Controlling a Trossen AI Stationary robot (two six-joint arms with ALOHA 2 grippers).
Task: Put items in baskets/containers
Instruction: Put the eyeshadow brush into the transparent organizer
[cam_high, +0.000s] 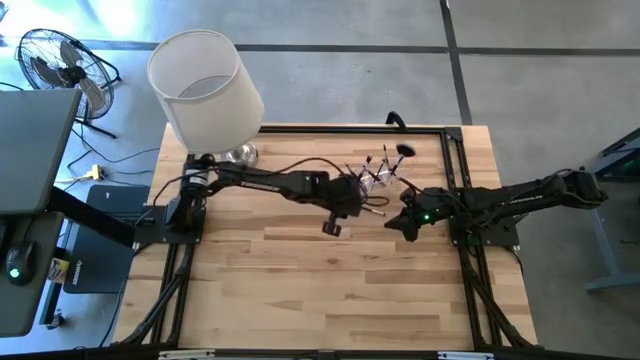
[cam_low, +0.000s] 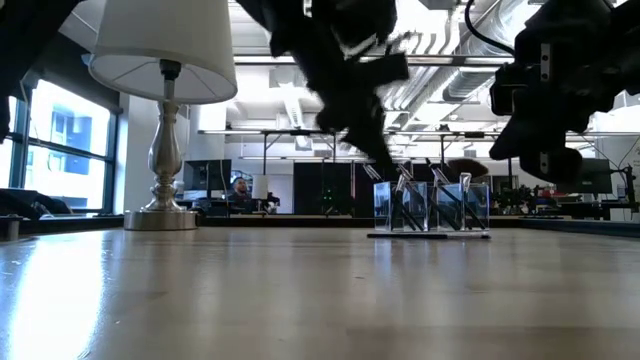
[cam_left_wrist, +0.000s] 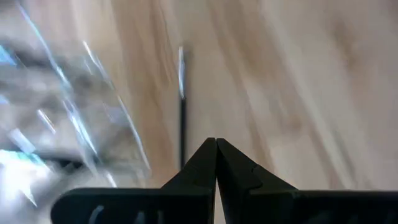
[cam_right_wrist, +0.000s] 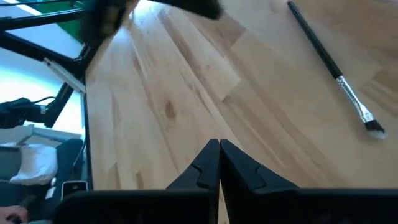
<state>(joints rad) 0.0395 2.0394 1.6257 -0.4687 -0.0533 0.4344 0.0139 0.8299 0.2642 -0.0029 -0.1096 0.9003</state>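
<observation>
The left claw (cam_left_wrist: 216, 163) is hanging clenched and empty just beside the clear holder (cam_high: 378, 180), its arm reaching across the tabletop (cam_high: 300, 290) from the lamp (cam_high: 205, 85). One brush (cam_left_wrist: 181, 112) is lying flat just beyond its fingertips. The right claw (cam_right_wrist: 219, 163), also clenched and empty, is hovering near the holder's other side, with the same brush (cam_right_wrist: 336, 78) lying loose nearby. Several brushes (cam_low: 408, 205) are standing in the holder.

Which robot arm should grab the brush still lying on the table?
Probably the left. Its shut tool points along the loose brush, beside the clear holder. The right tool has that brush off to one side.
</observation>
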